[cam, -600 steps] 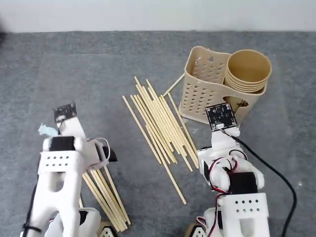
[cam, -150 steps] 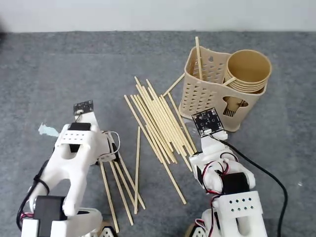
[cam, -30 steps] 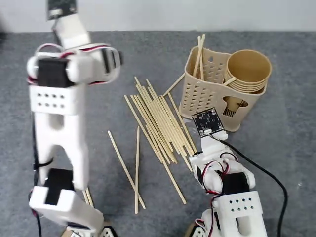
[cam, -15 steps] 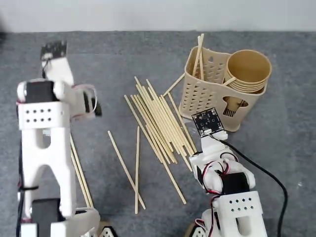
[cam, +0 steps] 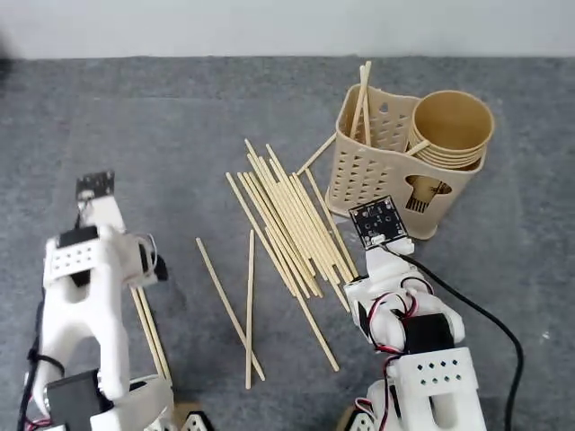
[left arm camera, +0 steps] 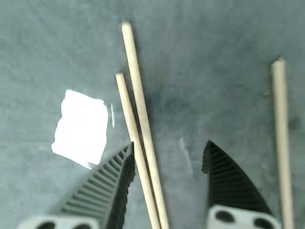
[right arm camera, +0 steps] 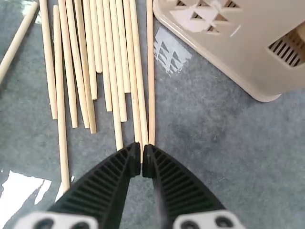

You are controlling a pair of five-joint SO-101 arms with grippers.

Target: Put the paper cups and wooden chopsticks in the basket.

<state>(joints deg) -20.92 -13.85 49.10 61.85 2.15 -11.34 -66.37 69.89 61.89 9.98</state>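
Left gripper [left arm camera: 169, 145] hangs low over the mat, fingers spread wide astride two loose chopsticks [left arm camera: 137, 109]. Right gripper [right arm camera: 141, 145] sits pinched together at the chopstick pile [cam: 289, 220], near the basket [cam: 373, 166] holding paper cups [cam: 452, 126].

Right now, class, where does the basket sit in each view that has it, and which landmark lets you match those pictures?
High view: the basket stands at the upper right, with the paper cups in its right compartment.
Right wrist view: the basket shows its lower wall and base, ahead of the shut right hand and off to one side.
Shared landmark: the chopstick pile lying on the mat beside the basket.
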